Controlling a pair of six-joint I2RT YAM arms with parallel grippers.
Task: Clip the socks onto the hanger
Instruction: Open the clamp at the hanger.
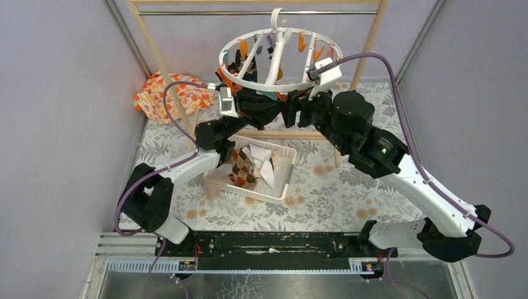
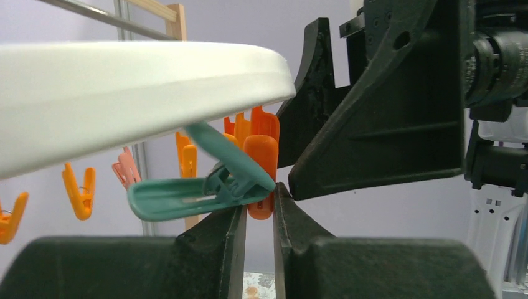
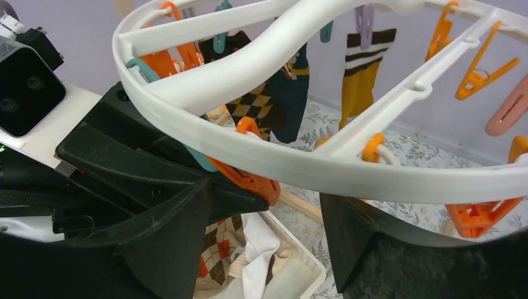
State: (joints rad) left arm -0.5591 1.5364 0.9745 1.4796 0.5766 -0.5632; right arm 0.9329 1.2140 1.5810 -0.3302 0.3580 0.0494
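Note:
The white round hanger [image 1: 249,82] hangs from the rail by its hook, and its ring fills the right wrist view [image 3: 261,149]. An argyle sock [image 3: 261,106], a dark sock [image 3: 292,93] and a mustard striped-cuff sock [image 3: 361,75] hang clipped to it. My left gripper [image 2: 260,199] is under the ring's near rim, shut on the lower end of an orange clip [image 2: 260,165]. A teal clip [image 2: 187,196] lies against its left finger. My right gripper [image 3: 268,249] is open and empty just right of it, facing the left gripper [image 3: 143,168]. More socks [image 1: 249,165] lie in the basket.
The white slotted basket [image 1: 283,180] stands on the floral cloth under the arms. The wooden rail frame [image 1: 367,50] surrounds the hanger. An orange-flowered cloth bundle [image 1: 165,93] lies at the back left. Several empty orange clips [image 3: 479,75] dangle from the ring.

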